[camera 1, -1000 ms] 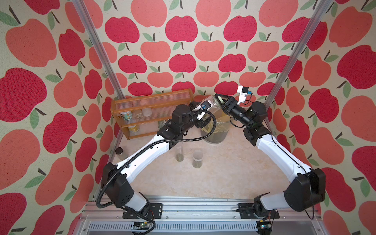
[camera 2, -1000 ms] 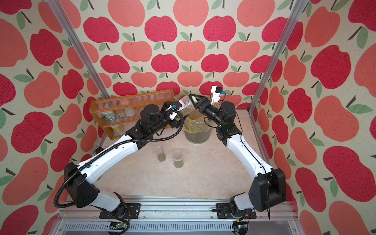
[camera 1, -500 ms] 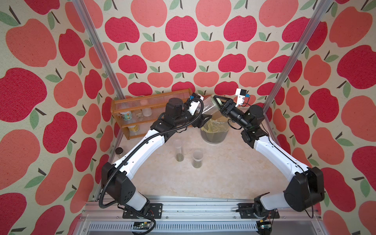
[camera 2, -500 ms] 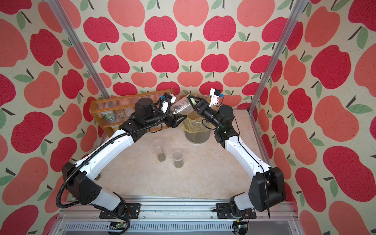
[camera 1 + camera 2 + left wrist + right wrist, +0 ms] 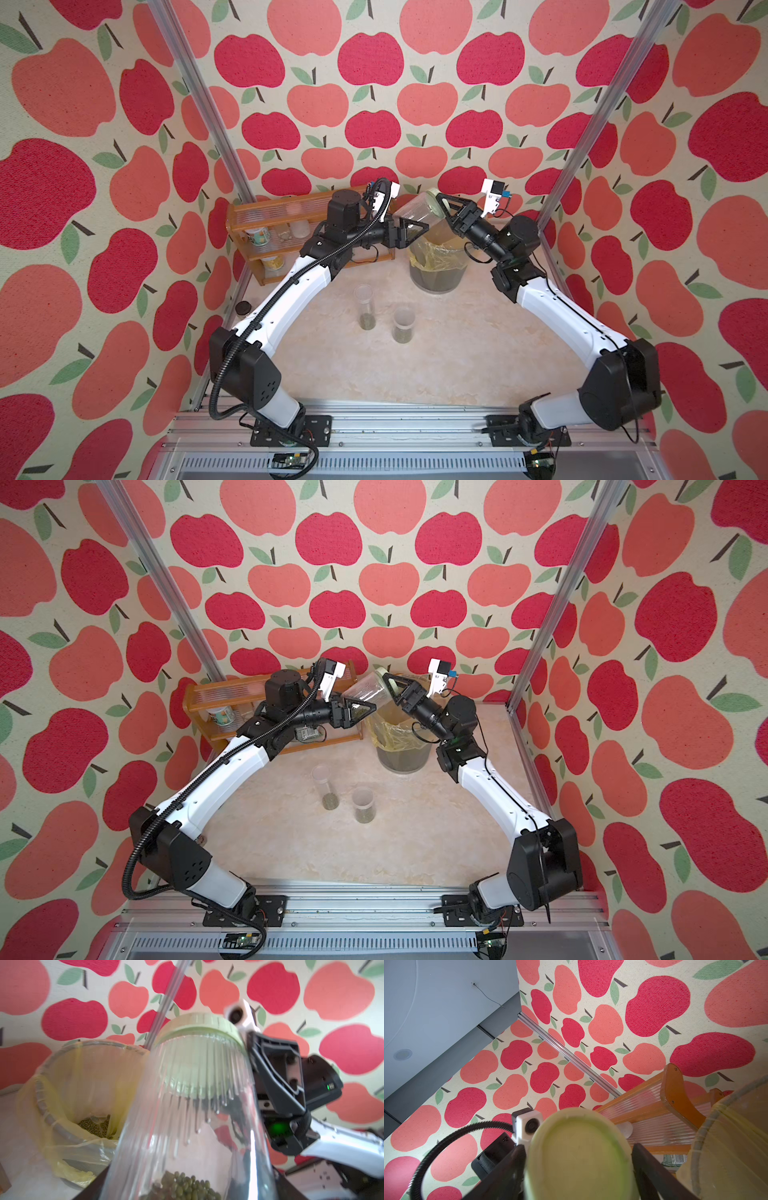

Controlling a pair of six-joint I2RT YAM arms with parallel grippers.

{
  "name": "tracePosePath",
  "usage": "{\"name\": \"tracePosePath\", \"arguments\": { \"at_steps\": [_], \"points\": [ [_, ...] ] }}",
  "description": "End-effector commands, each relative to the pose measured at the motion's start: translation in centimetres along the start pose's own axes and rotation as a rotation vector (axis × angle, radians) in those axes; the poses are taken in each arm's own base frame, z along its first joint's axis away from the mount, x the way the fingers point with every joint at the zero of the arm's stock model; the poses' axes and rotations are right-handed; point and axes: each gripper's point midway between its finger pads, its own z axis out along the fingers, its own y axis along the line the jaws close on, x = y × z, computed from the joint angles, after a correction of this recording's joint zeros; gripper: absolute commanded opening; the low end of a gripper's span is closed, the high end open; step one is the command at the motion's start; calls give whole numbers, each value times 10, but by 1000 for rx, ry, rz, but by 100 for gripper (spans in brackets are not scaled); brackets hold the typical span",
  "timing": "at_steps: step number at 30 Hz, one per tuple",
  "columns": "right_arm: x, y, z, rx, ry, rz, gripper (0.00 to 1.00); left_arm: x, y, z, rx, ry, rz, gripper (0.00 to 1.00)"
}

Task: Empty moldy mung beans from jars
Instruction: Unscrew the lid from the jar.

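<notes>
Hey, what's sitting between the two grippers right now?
A wide clear ribbed jar, tilted: left gripper grips its body, right gripper its pale green lid. Both top views show it.

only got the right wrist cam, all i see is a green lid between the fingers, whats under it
Observer: A clear jar, tilted, with the left gripper clamped on its lower body.
Operator: anything in it
Observer: Yes, mung beans, heaped at the base end.
Operator: any more jars to do
Observer: Two. A tall jar and a shorter jar stand upright on the table, each with mung beans in the bottom.
</notes>
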Motion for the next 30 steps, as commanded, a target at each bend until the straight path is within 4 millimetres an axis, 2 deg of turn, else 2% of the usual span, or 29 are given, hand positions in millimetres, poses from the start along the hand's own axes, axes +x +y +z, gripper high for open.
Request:
{"name": "tracePosePath", "arguments": {
  "at_steps": [1,7,12,16,18,23,30],
  "points": [
    [-14,31,-9,-94,-40,-115,66,-88,19,-43,-131,-299,-24,40],
    [-15,38,-11,-94,-38,-145,66,-87,3,-37,-106,-276,43,40],
    [-21,37,-17,-41,-36,-120,81,-82,0,-36,-70,-261,131,40],
    [-19,39,-22,59,28,-144,92,-74,-4,-34,-72,-254,302,40],
    [-20,41,-27,101,37,-165,95,-67,-7,-30,-100,-240,411,40],
    [-23,47,-29,149,65,-165,97,-42,-35,-9,-165,-199,758,41],
    [-16,24,-26,254,117,-118,98,-31,-59,6,-247,-239,983,40]
  ]
}}
